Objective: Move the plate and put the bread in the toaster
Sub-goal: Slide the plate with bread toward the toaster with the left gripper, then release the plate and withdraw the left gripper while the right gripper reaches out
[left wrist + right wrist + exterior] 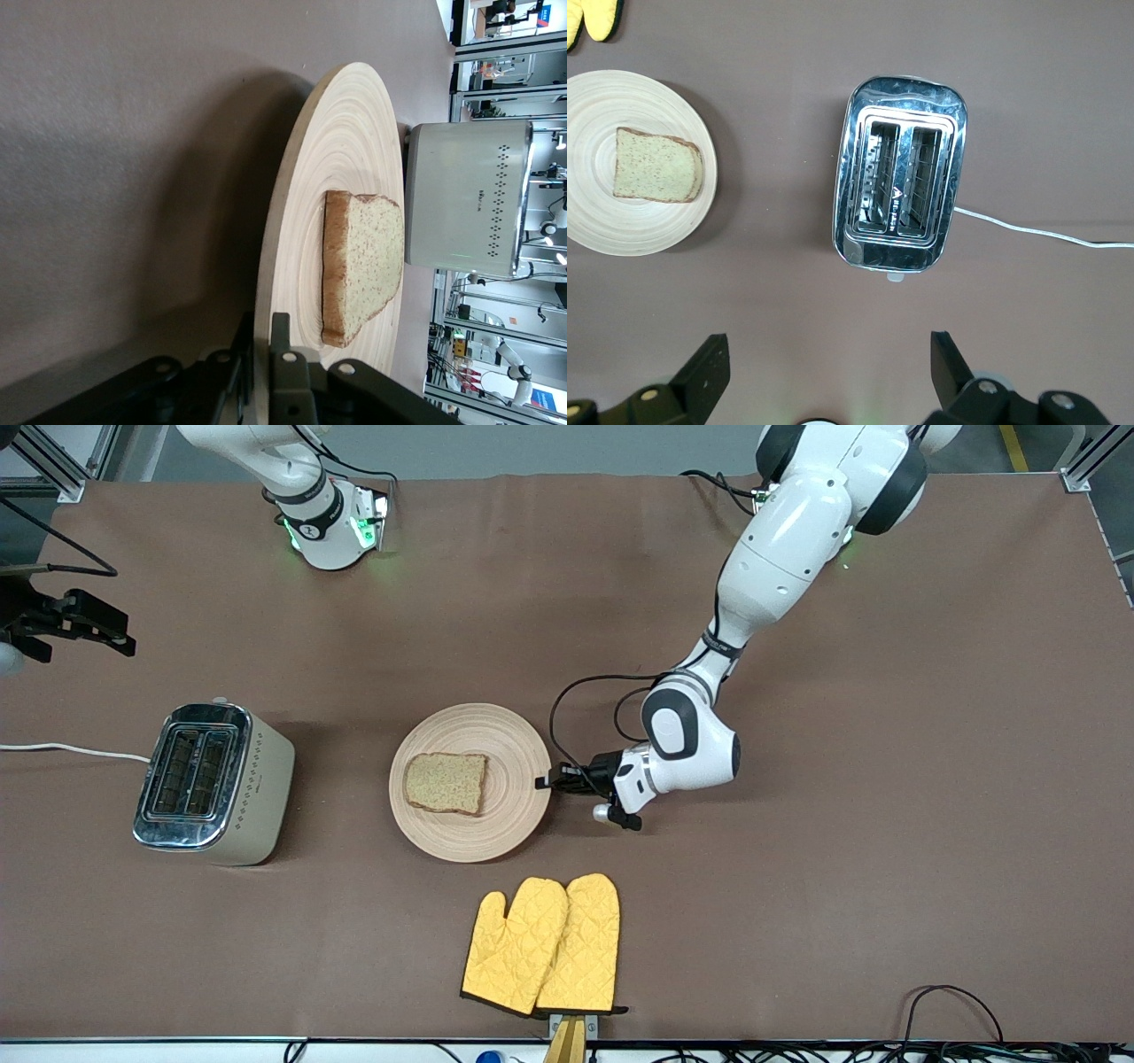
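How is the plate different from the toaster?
The plate is round, flat and pale wood with ring grooves; the toaster is a tall box with a shiny chrome top and cream sides. The plate carries the bread; the toaster's two slots are empty. The left gripper grips the plate's rim, while the open right gripper only hangs above the table by the toaster. The toaster sits on the brown table.

White, rounded arm segments, dark joint bands, black claw point(542, 782).
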`<state>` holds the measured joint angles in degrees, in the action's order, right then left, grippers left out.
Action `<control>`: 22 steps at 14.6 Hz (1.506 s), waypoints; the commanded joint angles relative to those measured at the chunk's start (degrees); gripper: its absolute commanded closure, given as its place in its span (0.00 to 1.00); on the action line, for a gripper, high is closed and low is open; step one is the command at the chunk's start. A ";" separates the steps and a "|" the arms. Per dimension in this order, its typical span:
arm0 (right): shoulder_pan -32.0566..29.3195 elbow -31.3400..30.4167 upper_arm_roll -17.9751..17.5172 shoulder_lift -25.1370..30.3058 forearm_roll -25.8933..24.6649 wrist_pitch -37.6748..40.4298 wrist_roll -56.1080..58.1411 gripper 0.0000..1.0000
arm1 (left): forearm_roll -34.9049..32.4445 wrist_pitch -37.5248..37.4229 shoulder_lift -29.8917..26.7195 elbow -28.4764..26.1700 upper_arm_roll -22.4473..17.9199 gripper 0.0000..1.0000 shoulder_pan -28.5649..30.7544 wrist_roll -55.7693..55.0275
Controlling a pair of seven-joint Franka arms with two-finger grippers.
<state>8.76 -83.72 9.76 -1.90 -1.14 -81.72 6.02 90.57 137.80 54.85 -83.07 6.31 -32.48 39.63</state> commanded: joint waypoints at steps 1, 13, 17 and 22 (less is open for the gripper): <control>0.03 0.84 0.17 -0.30 0.18 0.60 0.22 0.00 | 2.33 0.71 1.57 3.09 -0.07 1.00 -1.52 0.19; -0.06 0.84 0.17 -0.30 0.09 0.42 0.49 0.00 | -13.54 1.07 -5.79 -0.85 -0.95 0.00 5.31 -11.13; 0.20 0.84 0.08 -0.39 0.09 0.33 0.23 0.00 | -31.01 -10.32 -11.76 -2.79 -0.95 0.00 15.40 -16.41; 3.97 -1.78 -0.01 -2.67 6.59 -2.98 -2.84 0.00 | -56.60 -24.84 -20.29 -2.09 -0.86 0.00 27.28 -20.11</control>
<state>10.74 -83.95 9.57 -2.88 3.80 -82.26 5.36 40.57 116.31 40.00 -82.32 5.11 -7.26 20.38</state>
